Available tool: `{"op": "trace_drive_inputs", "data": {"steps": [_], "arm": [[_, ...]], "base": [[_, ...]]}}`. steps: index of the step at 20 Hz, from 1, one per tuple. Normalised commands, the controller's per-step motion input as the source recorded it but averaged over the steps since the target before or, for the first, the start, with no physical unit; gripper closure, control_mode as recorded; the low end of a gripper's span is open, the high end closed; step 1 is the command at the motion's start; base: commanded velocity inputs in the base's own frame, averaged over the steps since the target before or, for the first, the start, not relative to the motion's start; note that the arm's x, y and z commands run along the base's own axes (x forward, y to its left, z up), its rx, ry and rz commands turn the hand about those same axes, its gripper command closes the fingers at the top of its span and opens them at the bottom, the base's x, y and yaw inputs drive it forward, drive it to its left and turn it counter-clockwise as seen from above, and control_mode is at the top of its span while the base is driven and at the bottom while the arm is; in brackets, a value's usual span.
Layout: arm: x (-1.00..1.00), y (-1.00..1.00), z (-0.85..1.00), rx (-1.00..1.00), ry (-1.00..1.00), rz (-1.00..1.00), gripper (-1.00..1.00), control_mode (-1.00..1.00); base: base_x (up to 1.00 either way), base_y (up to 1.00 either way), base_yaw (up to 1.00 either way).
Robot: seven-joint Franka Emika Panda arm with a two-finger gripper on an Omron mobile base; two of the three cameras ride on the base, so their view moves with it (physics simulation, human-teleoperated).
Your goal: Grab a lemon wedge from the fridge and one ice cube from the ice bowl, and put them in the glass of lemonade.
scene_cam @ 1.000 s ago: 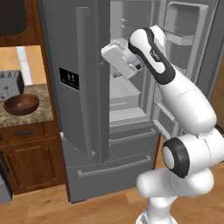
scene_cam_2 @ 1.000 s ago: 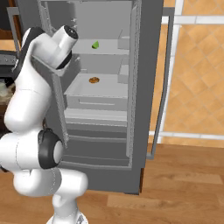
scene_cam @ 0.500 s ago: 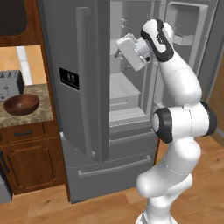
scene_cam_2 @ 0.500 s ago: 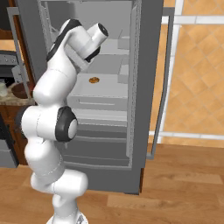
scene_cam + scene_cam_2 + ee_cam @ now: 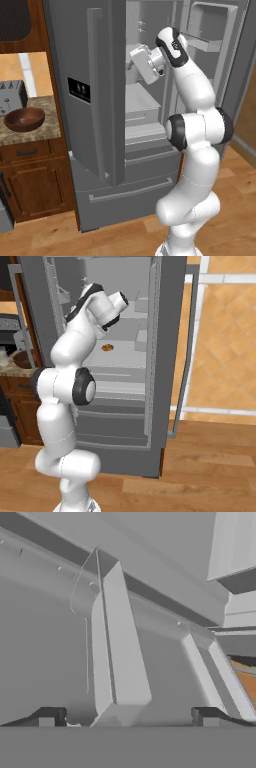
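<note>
the fridge (image 5: 95,115) stands tall and grey with its right door swung open, the left door also open with its black dispenser panel (image 5: 80,90), and the drawer fronts below. the white arm (image 5: 197,135) rises in front of it and bends its hand into the upper compartment. the ice bowl (image 5: 24,119), dark reddish-brown, sits on the stone counter (image 5: 45,127) left of the fridge, beside a grey toaster (image 5: 11,97). the gripper (image 5: 127,719) is inside the fridge near a grey shelf bracket, its two dark tips set wide apart with nothing between them. a tiny orange lump (image 5: 106,347) lies on a middle shelf, seen from the right base view. the lemon wedge cannot be made out, hidden behind the arm.
</note>
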Motion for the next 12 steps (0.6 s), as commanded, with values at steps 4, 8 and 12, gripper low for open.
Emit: {"op": "trace_drive_inputs", "data": {"steps": [4,8,12], "arm": [[0.04,0.53,-0.03,0.0,0.0,0.0,-1.0,-1.0],[-0.06,0.47,-0.04,0.0,0.0,0.0,-1.0,-1.0],[-0.21,0.43,0.0,0.0,0.03,0.01,-1.0,-1.0]], "base": [[0.0,0.0,0.0],[0.0,0.0,0.0],[0.0,0.0,0.0]]}}
